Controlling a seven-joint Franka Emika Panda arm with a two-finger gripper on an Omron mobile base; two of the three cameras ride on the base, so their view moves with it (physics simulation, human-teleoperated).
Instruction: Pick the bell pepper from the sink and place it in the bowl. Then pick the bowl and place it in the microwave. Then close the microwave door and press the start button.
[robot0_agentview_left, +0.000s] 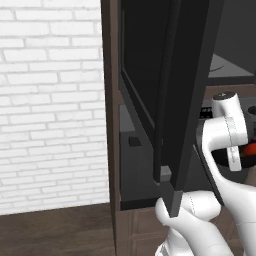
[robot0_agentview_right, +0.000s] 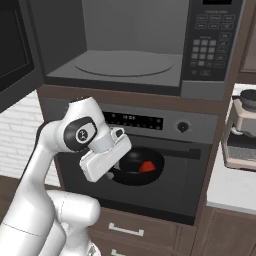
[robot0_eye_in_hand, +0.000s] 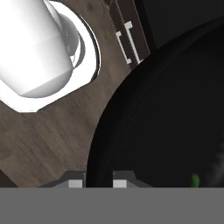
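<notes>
The black bowl (robot0_agentview_right: 131, 161) hangs in front of the oven, below the microwave (robot0_agentview_right: 125, 50), with the red bell pepper (robot0_agentview_right: 146, 166) lying inside it. My gripper (robot0_agentview_right: 112, 171) is shut on the bowl's near rim. In the hand view the fingertips (robot0_eye_in_hand: 120, 183) straddle the bowl's rim (robot0_eye_in_hand: 101, 140), and the pepper's green stem (robot0_eye_in_hand: 194, 178) peeks out at the lower right. The microwave door (robot0_agentview_left: 185, 100) stands swung open to the left, leaving the cavity and its turntable (robot0_agentview_right: 125, 64) exposed. The keypad (robot0_agentview_right: 212, 45) sits on the microwave's right side. A sliver of red pepper (robot0_agentview_left: 250, 149) shows past the arm. The sink is out of view.
An oven with a display strip and knob (robot0_agentview_right: 182, 126) sits directly under the microwave, behind the bowl. A coffee machine (robot0_agentview_right: 242, 130) stands on the white counter (robot0_agentview_right: 225, 192) to the right. Drawers (robot0_agentview_right: 125, 230) lie below. A white brick wall (robot0_agentview_left: 50, 100) is to the left.
</notes>
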